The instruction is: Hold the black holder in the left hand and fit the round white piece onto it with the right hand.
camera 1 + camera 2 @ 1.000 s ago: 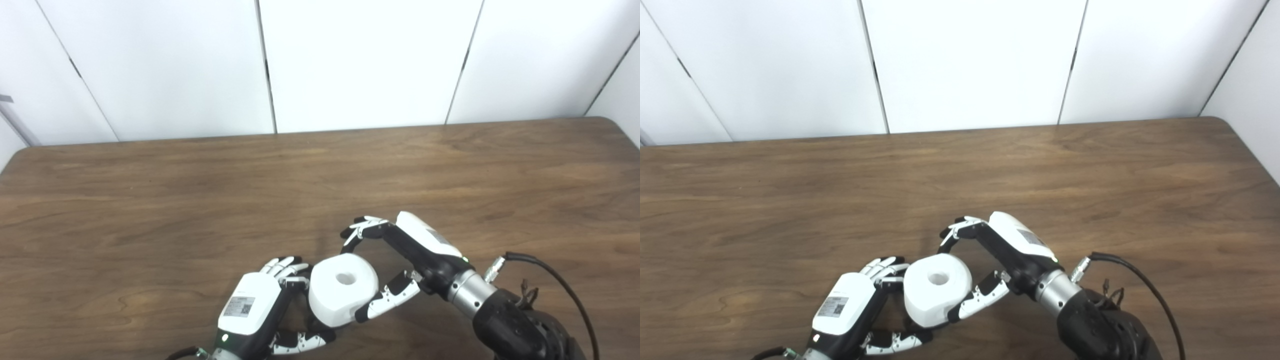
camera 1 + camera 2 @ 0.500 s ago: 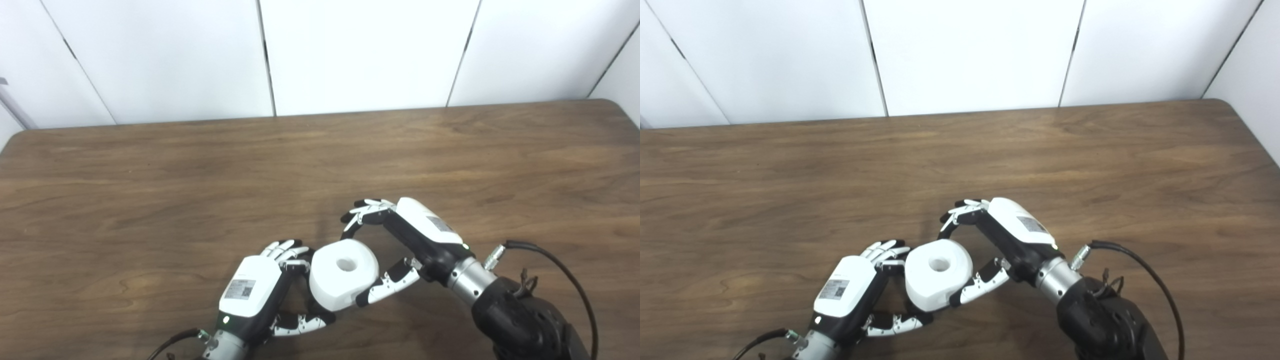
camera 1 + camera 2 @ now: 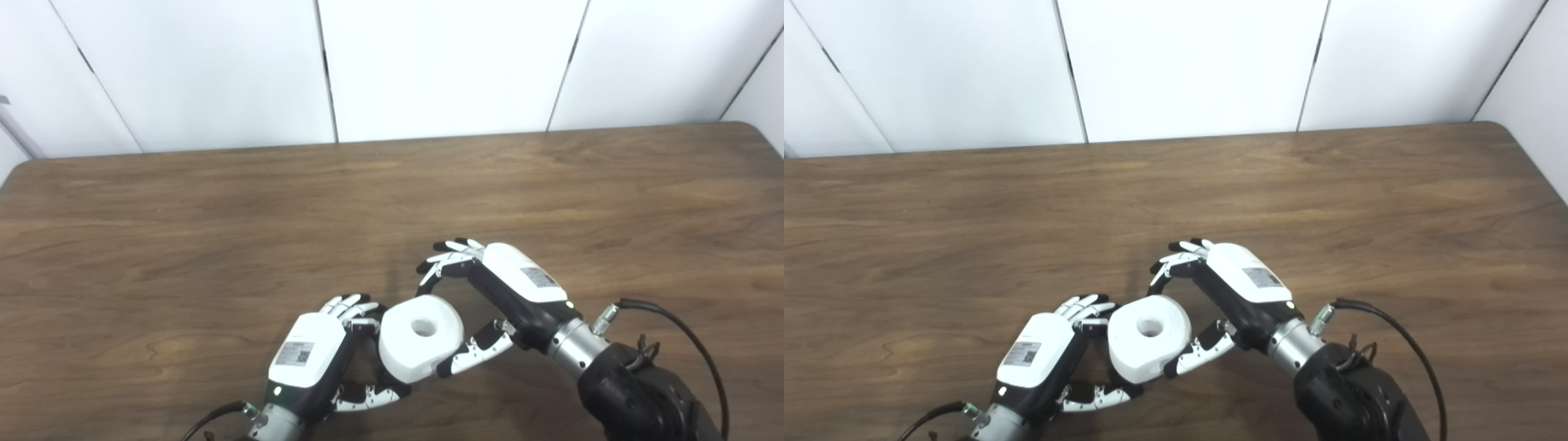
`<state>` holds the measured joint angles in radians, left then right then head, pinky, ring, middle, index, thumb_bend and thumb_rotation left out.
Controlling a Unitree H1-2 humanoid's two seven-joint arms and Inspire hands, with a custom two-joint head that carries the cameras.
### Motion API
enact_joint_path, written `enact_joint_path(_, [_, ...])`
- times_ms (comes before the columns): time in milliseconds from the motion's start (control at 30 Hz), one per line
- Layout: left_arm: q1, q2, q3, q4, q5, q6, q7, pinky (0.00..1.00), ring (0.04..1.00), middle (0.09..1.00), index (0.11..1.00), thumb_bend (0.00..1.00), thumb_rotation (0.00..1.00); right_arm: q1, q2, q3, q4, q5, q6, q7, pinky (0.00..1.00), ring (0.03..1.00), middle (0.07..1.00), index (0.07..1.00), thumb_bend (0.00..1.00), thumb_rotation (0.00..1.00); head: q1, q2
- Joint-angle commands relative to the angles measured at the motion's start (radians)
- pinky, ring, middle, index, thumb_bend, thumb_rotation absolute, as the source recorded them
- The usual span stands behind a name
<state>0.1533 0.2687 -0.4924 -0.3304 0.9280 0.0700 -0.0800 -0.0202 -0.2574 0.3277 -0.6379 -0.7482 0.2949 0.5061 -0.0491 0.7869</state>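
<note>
Right hand (image 3: 511, 294) forefinger reaches down to back of round white piece (image 3: 419, 346); thumb rests at its right side, hand part shut, still holding it. Left hand (image 3: 318, 361) curls beneath piece on left, black holder hidden. Piece sits between hands near table (image 3: 184, 245) front edge, bore up.

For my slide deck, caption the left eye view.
Both hands, left and right, flank the round white piece above the table.

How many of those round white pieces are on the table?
1. The white piece sits near the front edge, between the left robot hand and the right robot hand. Nothing else white and round shows; what is under it is hidden.
</note>
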Motion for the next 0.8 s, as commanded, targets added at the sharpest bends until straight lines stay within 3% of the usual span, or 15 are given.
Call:
enact_joint_path(0, [0.031,0.006,-0.036,0.038,0.031,0.016,-0.092,0.91,0.899,0.819,0.490,0.52,0.05,0.000,-0.020,0.008,-0.020,-0.044,-0.041,-0.002,0.99,0.920,0.783,0.482,0.52,0.13,-0.001,0.001])
enact_joint_path(500, [0.029,-0.002,-0.037,0.038,0.035,0.021,-0.093,0.91,0.901,0.823,0.490,0.52,0.05,0.005,-0.020,0.006,-0.047,-0.122,-0.132,0.002,1.00,0.923,0.777,0.483,0.52,0.13,0.000,0.001])
enact_joint_path(767, [0.030,-0.003,-0.037,0.041,0.034,0.011,-0.082,0.91,0.898,0.819,0.489,0.52,0.05,0.001,-0.017,-0.002,-0.048,-0.135,-0.141,0.015,0.97,0.914,0.770,0.483,0.52,0.13,0.001,0.002])
